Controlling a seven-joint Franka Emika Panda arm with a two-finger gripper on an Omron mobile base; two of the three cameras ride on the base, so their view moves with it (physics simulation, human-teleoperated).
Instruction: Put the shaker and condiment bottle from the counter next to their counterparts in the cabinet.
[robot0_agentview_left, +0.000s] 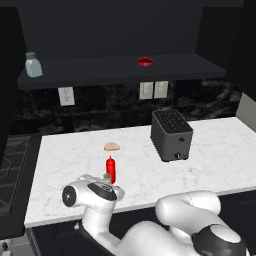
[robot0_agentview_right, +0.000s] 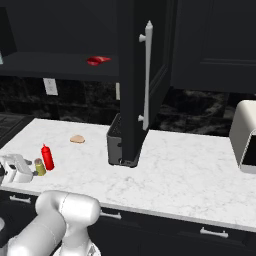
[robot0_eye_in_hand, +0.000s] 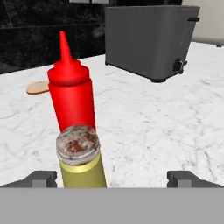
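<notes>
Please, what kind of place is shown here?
Most likely a kitchen, rendered: a marble counter carries a toaster and a condiment bottle, with a dark wall cabinet above.

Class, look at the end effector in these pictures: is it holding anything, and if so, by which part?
Nothing is held. The end effector is open, its fingertips standing wide on either side of the yellow shaker, not touching it. The red condiment bottle stands just behind.

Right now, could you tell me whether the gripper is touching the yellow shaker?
Apart. In the hand view the gripper stands open, its fingertips wide to either side of the shaker, counter showing between.
</notes>
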